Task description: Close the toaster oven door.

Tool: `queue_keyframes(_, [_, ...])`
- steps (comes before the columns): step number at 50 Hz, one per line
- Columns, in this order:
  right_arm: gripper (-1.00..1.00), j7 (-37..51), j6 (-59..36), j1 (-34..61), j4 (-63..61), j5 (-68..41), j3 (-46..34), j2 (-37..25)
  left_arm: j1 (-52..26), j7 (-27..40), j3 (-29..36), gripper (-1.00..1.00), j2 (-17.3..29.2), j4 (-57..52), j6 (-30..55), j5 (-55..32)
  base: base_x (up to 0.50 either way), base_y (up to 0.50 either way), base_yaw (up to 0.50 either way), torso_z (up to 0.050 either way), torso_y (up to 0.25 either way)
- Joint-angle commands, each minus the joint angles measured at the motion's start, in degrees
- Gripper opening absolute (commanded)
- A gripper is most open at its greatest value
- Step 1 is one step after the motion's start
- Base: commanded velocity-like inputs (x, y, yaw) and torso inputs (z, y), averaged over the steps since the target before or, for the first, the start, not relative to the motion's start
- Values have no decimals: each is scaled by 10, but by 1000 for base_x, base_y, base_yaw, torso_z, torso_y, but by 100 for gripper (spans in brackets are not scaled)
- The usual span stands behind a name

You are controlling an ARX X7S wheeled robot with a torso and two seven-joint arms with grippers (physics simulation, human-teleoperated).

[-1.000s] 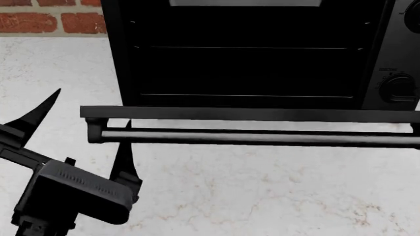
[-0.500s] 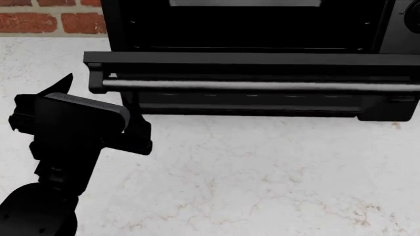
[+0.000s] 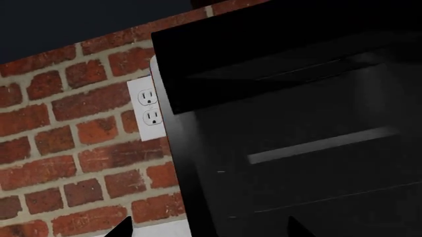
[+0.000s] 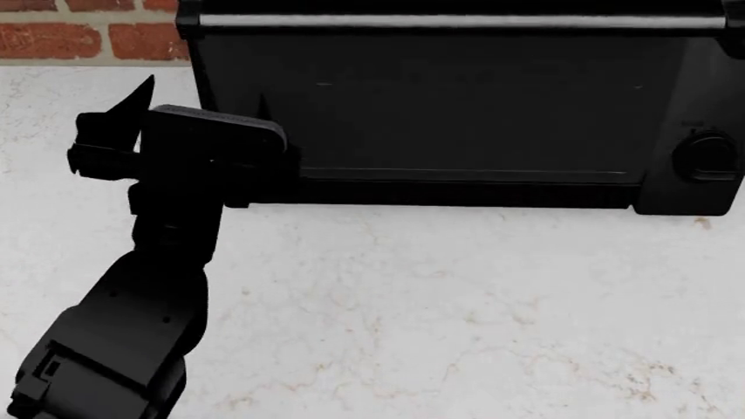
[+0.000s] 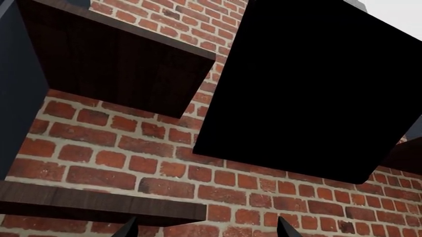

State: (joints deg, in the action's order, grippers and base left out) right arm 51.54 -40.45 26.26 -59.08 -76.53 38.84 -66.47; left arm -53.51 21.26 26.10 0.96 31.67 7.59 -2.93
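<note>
The black toaster oven [image 4: 699,78] stands against the brick wall, with a round knob [image 4: 707,157] on its right panel. Its tinted glass door [image 4: 466,105] is nearly shut but still tilted out from the front, and the bar handle with its silver strip [image 4: 454,20] is at the top edge. My left gripper [image 4: 204,98] is open, with its fingers either side of the door's lower left corner and one fingertip [image 4: 146,85] out to the left. In the left wrist view the door [image 3: 316,163] fills the space ahead of the open left gripper [image 3: 207,232]. My right gripper [image 5: 205,229] is open and empty, facing the wall.
A white marble counter [image 4: 466,305] spreads in front of the oven. A red brick wall [image 4: 82,35] runs behind it, with a white outlet [image 3: 150,108] left of the oven. The right wrist view shows wooden shelves [image 5: 112,64] and a black box [image 5: 316,84].
The door has swung up from open to nearly shut, still a little ajar. My left gripper rose with it and moved in toward the oven's left corner.
</note>
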Motion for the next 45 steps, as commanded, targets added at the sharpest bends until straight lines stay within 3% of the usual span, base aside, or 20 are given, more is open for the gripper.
queue_keyframes(1, [100, 1, -4, -17, -2, -15, 33, -6, -119, 77, 162, 100, -9, 262, -140, -115, 0, 0, 0, 0, 0])
queue_keyframes(9, [100, 3, -7, -27, -2, -16, 43, -9, -182, 125, 395, 100, -9, 368, -208, -329, 0, 0, -1, 0, 0])
queue_keyframes(17, [100, -6, -12, -42, -2, -9, 59, -1, -211, 149, 512, 100, -9, 396, -220, -430, 1, 0, 0, 0, 0])
queue_keyframes(32, [100, -15, -26, -68, -4, -15, 103, 3, -246, 118, 570, 100, -10, 401, -193, -466, 1, 0, 0, 0, 0])
queue_keyframes(45, [100, -51, -5, -77, 20, 77, 41, 27, -275, 96, 590, 100, -10, 378, -132, -408, 2, 0, 0, 0, 0])
